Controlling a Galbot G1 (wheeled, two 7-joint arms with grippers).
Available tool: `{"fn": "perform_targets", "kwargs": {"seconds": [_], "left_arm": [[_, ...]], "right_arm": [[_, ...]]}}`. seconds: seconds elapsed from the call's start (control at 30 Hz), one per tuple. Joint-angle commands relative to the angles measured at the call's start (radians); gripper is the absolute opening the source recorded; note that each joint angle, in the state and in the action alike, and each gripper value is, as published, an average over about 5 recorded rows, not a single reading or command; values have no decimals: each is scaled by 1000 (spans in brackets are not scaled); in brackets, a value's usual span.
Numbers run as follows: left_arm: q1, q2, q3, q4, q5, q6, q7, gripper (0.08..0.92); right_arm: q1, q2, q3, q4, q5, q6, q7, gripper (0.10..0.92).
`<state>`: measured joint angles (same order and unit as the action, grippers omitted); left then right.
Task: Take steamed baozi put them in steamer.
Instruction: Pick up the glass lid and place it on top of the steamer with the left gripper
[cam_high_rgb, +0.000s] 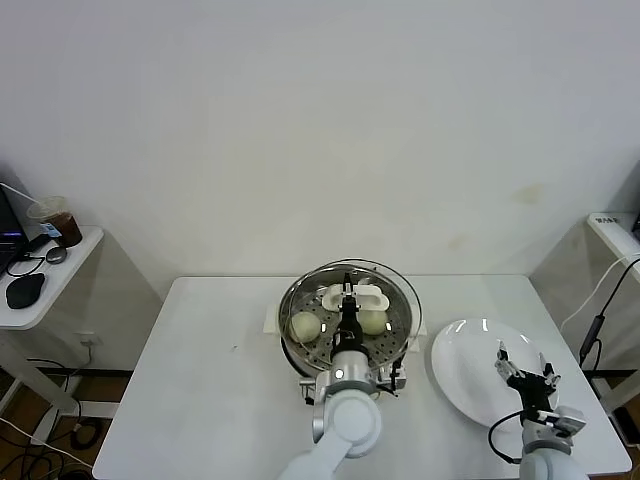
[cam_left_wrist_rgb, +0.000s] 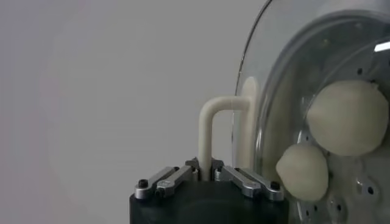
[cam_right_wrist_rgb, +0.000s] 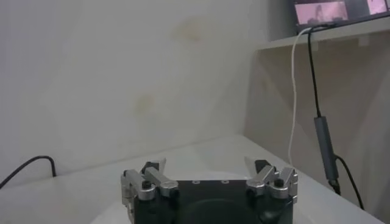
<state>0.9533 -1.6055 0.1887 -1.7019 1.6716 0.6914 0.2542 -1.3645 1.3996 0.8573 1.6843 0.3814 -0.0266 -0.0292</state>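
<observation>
The steamer (cam_high_rgb: 296, 300) stands at the middle of the table, its steel pot on a cream-white base. Two cream-white baozi (cam_high_rgb: 305, 325) (cam_high_rgb: 373, 321) lie on its perforated tray; they also show in the left wrist view (cam_left_wrist_rgb: 348, 117) (cam_left_wrist_rgb: 303, 172). Other baozi are hidden. My left gripper (cam_high_rgb: 347, 300) is over the pot, shut on the white handle (cam_left_wrist_rgb: 207, 131) of the round glass lid (cam_left_wrist_rgb: 251, 122), which sits over the steamer. My right gripper (cam_high_rgb: 525, 372) is open and empty above the white plate (cam_high_rgb: 470, 385); its own view shows it too (cam_right_wrist_rgb: 207, 167).
A side table (cam_high_rgb: 45, 290) at the far left holds a cup with a dark drink (cam_high_rgb: 62, 222) and a mouse (cam_high_rgb: 24, 290). A shelf with a hanging cable (cam_high_rgb: 598, 320) stands at the right. Bare tabletop (cam_high_rgb: 210, 390) lies left of the steamer.
</observation>
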Motion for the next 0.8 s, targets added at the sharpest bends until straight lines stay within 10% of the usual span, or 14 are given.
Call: {"fn": "perform_targets", "kwargs": {"seconds": [0.03, 0.8], "left_arm": [[-1, -1, -7, 27, 36, 0, 8, 171], [3, 2, -24, 4, 39, 0, 88, 171]], "right_arm": [[0, 1, -1, -2, -1, 2, 0, 823], [0, 9, -5, -1, -7, 3, 0, 823]]}}
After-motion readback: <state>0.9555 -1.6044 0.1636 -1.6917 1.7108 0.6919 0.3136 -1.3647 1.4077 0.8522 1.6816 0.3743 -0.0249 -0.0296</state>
